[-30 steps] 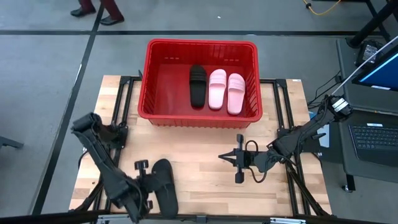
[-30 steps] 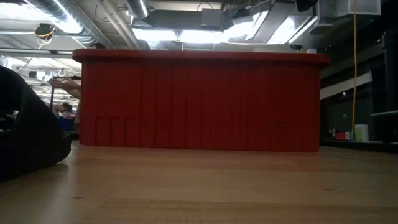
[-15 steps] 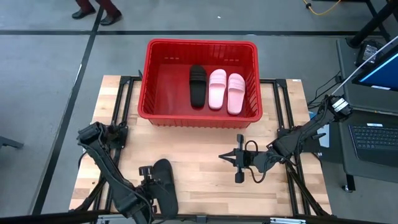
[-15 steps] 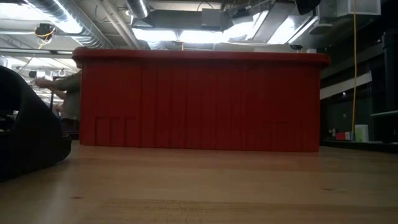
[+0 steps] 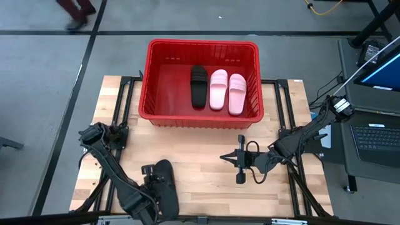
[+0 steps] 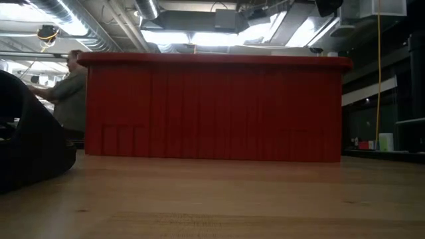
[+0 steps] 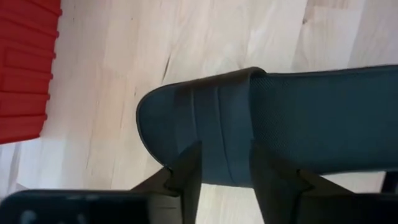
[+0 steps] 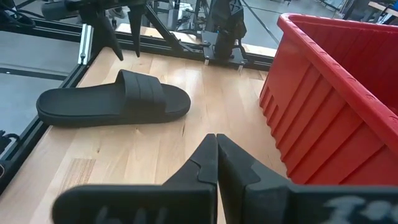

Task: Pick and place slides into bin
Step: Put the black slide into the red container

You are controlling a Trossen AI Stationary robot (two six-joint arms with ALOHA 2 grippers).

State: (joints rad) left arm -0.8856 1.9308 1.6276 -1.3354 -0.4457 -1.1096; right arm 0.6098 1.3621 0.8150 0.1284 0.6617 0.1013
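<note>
Now the left gripper (image 7: pixel 225 177), fingers parted, hovers above the black slide (image 7: pixel 261 130) near the bench's front edge; the strap should be gripped squarely. Right gripper (image 8: pixel 216 163) shut.

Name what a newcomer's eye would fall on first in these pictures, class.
First, the large red ribbed plastic bin at the far side of the wooden table, holding one black slide beside two light pink slides. Next, the last black slide sandal lying on the near left of the table, with the left gripper open over it.
</note>
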